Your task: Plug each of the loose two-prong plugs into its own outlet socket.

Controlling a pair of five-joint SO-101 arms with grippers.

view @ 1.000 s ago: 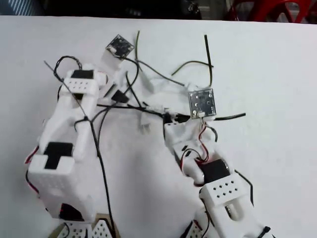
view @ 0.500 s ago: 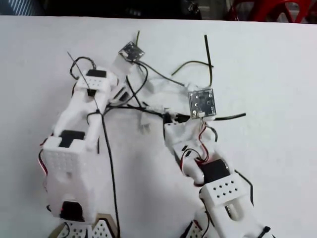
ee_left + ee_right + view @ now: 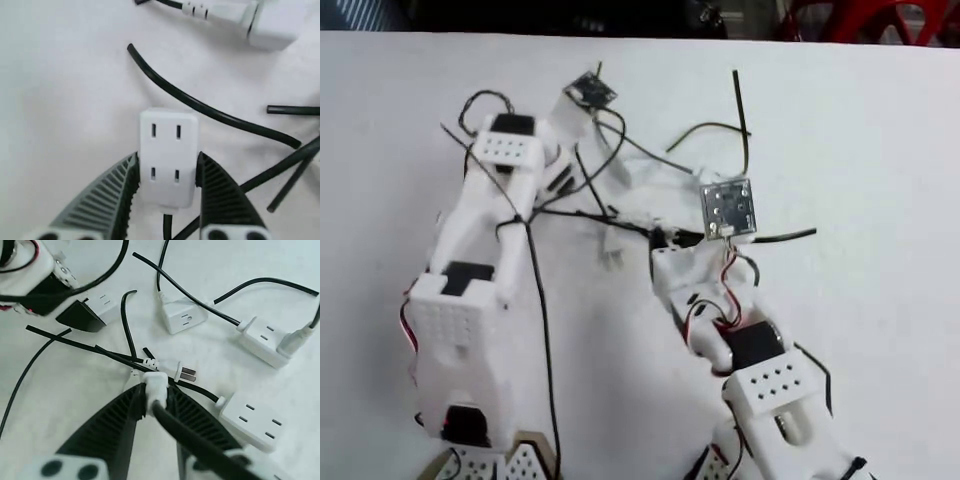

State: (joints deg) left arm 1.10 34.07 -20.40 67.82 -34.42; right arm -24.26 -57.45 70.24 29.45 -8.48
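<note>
In the left wrist view my left gripper (image 3: 166,159) is shut on a white outlet socket (image 3: 167,130), its two pairs of slots facing the camera. In the right wrist view my right gripper (image 3: 156,390) is shut on a white plug body (image 3: 156,380) whose thick black cable runs back toward the camera. Just beyond it lies a loose two-prong plug (image 3: 181,372) with bare prongs. Three more white outlet sockets lie nearby: one (image 3: 182,315) farther off, one (image 3: 261,340) with a cord in it, and one (image 3: 252,421) close by. From above, the left gripper (image 3: 560,182) is apart from the right gripper (image 3: 660,240).
Black cables (image 3: 620,140) cross the white table (image 3: 860,140) between the two arms and trail over the left arm. The left gripper (image 3: 80,315) with its socket lies across the cable tangle from the right gripper. Open table spreads to the right.
The left arm has swung toward the right and the far side of the table, carrying its socket along. The right arm has stayed still.
</note>
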